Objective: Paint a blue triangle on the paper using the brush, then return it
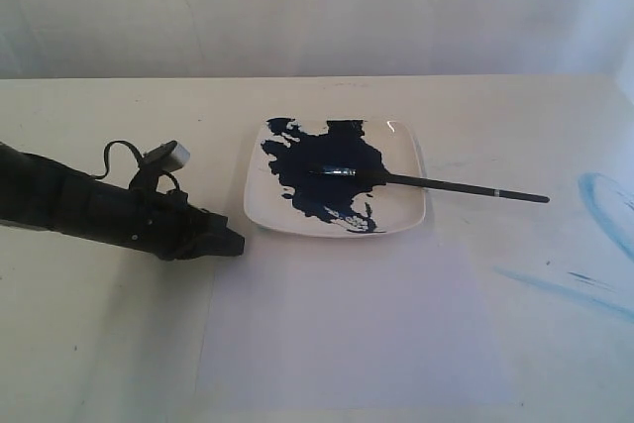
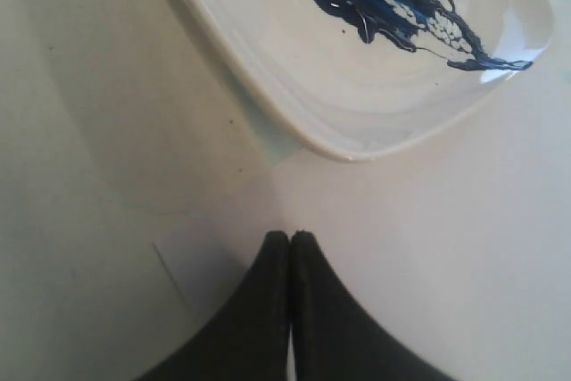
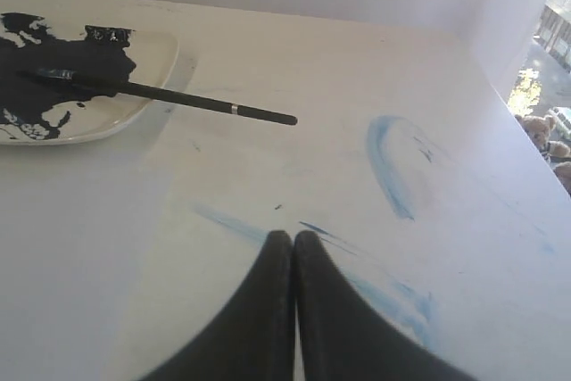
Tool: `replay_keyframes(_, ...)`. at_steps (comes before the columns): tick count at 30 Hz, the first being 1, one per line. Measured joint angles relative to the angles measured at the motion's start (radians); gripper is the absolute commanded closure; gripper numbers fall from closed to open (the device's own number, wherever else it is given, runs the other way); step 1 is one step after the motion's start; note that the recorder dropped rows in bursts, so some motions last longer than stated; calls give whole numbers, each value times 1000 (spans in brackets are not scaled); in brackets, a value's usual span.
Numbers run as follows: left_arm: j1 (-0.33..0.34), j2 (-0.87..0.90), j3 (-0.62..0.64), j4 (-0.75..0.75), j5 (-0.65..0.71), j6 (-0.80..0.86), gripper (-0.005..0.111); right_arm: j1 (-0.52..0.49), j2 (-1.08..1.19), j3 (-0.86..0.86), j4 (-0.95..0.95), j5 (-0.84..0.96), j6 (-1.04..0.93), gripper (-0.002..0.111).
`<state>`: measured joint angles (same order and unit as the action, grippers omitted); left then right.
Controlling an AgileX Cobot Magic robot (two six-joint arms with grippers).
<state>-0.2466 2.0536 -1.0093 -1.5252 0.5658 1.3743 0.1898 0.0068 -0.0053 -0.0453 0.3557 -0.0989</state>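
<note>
Navy paint (image 1: 307, 160) is lying in a ragged splash across the square white plate (image 1: 404, 158), which is sitting mid-frame in the exterior view on the cream counter (image 1: 99, 344). The brush (image 1: 446, 185) is resting with its tip in that splash, black handle jutting past the plate's right rim toward the right of the frame. The paper (image 1: 347, 334) is lying flat in the lower middle, reaching up to the plate's lower edge. The left gripper (image 1: 236, 243) is hovering at centre left, near the plate's lower-left corner, jaws pressed together, gripping nothing. The right gripper (image 3: 293, 236), seen only from its wrist camera, is hanging over faint light-blue streaks (image 3: 385, 171), jaws likewise closed and empty.
</note>
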Motion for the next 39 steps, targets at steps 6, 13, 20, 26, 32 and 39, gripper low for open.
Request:
replay_keyframes(6,0,0,0,0,0,0,107,0,0,0,45,-128,15,108)
replay_keyframes(13,0,0,0,0,0,0,107,0,0,0,162,-284,194,108)
replay_keyframes(20,0,0,0,0,0,0,107,0,0,0,171,-308,222,108)
replay_keyframes(26,0,0,0,0,0,2,107,0,0,0,180,-347,237,108)
replay_keyframes(32,0,0,0,0,0,2,107,0,0,0,183,-366,240,108)
replay_keyframes(39,0,0,0,0,0,2,107,0,0,0,186,-374,271,108)
